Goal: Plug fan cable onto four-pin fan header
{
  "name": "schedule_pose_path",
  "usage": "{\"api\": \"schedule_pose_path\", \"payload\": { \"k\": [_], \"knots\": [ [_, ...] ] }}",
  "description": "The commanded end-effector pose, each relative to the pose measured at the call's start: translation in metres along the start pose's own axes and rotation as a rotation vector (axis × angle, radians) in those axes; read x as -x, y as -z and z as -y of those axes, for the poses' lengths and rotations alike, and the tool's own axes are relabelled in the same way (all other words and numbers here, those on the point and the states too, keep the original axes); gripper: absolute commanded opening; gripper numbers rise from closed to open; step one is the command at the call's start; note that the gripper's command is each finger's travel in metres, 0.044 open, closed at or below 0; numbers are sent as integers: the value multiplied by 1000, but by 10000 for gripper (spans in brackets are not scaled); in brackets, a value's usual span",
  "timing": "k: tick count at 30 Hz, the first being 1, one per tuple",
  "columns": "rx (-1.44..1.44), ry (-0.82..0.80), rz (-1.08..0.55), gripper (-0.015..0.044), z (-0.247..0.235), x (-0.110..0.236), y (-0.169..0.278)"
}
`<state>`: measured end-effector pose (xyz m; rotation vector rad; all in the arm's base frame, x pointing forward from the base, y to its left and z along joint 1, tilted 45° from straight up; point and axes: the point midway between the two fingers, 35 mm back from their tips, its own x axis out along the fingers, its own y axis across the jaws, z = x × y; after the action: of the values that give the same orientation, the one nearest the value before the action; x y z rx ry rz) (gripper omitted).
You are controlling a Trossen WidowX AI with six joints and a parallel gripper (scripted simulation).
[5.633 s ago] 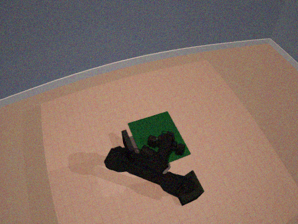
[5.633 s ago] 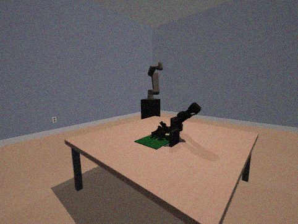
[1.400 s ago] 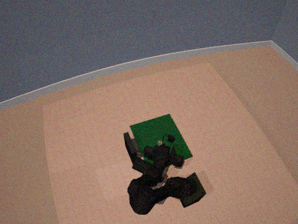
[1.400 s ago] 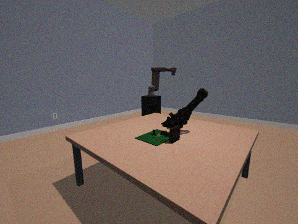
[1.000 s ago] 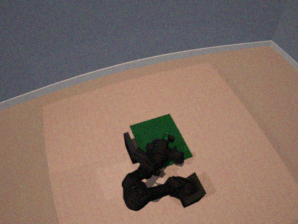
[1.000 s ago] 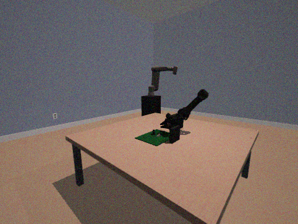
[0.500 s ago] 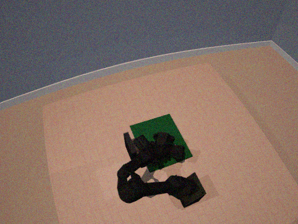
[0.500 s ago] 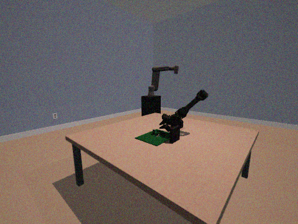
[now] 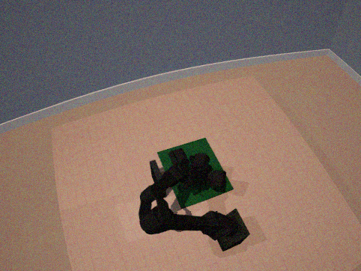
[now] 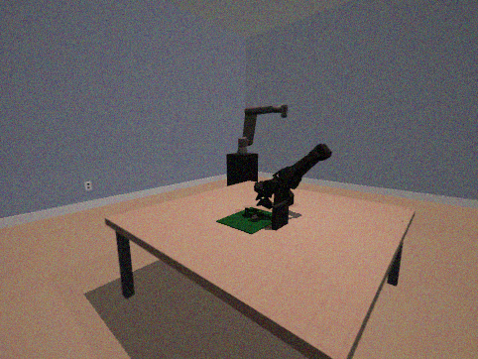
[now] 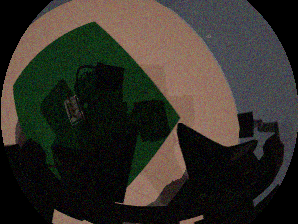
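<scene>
Top, exterior and wrist views of a single black arm (image 10: 298,171) mounted on a light wooden table (image 10: 317,288). The arm's base (image 9: 240,233) stands on the table just beside the near right corner of a green circuit board (image 9: 204,147), which lies flat on the table top. From the base the arm reaches out to a bent elbow and folds back, so that the gripper (image 9: 207,176) hangs over the middle and right part of the board. In the exterior view the gripper (image 10: 263,198) sits low above the board (image 10: 238,224), close to dark parts on its surface; whether it touches them cannot be told. The jaws stand partly apart, roughly midway in their range, with nothing clamped between them. In the wrist view the board (image 11: 100,46) fills the upper left, and one dark finger (image 11: 220,163) crosses the lower right. A small pale-faced part (image 11: 69,106) stands on the board among dark blocky shapes; the pictures are too dim to tell whether it is the four-pin header or the fan plug, and the cable cannot be picked out. A dark upright piece (image 9: 153,168) stands at the board's left edge. Beyond the table, a second grey arm on a dark pedestal (image 10: 242,169) stands by the blue wall, which carries a socket (image 10: 88,185).
</scene>
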<state>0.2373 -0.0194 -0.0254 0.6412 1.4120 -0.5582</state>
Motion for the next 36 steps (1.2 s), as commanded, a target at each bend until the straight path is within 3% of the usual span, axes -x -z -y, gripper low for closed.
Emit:
{"api": "schedule_pose_path", "payload": {
  "k": [1, 20, 36],
  "knots": [
    [13, -18, -65, 205, 1, 2, -1],
    [35, -226, -371, 205, 3, 22, -14],
    [-5, -504, -513, 205, 6, 52, -39]
  ]
}}
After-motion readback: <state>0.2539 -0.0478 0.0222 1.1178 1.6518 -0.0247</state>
